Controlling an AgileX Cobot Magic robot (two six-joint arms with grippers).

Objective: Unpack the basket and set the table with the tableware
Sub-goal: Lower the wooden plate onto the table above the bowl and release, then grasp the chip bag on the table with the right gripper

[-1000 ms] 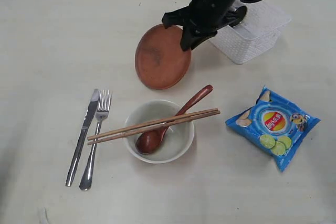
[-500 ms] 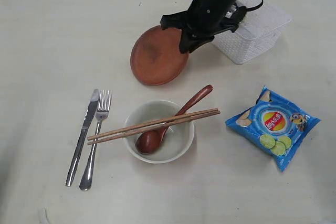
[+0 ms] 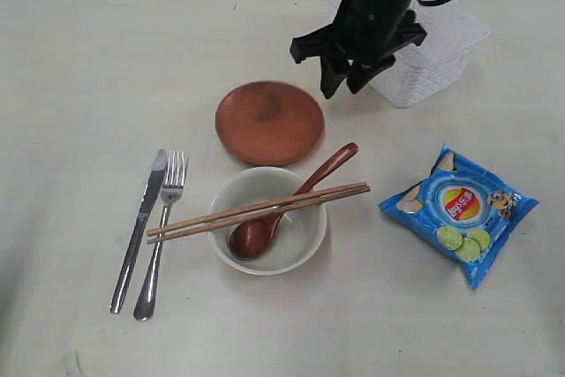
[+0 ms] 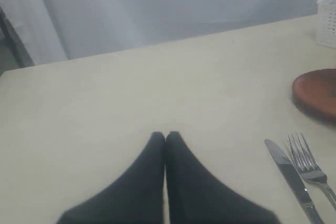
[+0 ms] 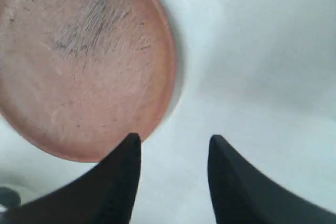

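Hovering spread and empty just beyond the rim of the plate [image 3: 269,123], the right gripper [image 3: 346,84] stands between plate and basket [image 3: 437,59]. A low swing could clip that rim and shove the plate, flat on the table [image 3: 88,68], into the bowl [image 3: 311,249] just beside it, upsetting the spoon [image 3: 328,165] and chopsticks [image 3: 260,209]. The left gripper [image 4: 165,136], pressed together, sits well apart from the plate. The knife [image 3: 139,231] and fork [image 3: 161,240] near the plate and the chip bag [image 3: 459,212] well apart from it obstruct nothing.

I have open table [image 3: 88,68] across the left, down to the knife [image 3: 139,231] and fork [image 3: 161,236]. My right gripper [image 3: 344,87] hangs between the plate [image 3: 269,123] and the basket [image 3: 415,77], both near. The bowl [image 3: 309,240], chopsticks [image 3: 256,211] across it, crowds the plate's lower edge.
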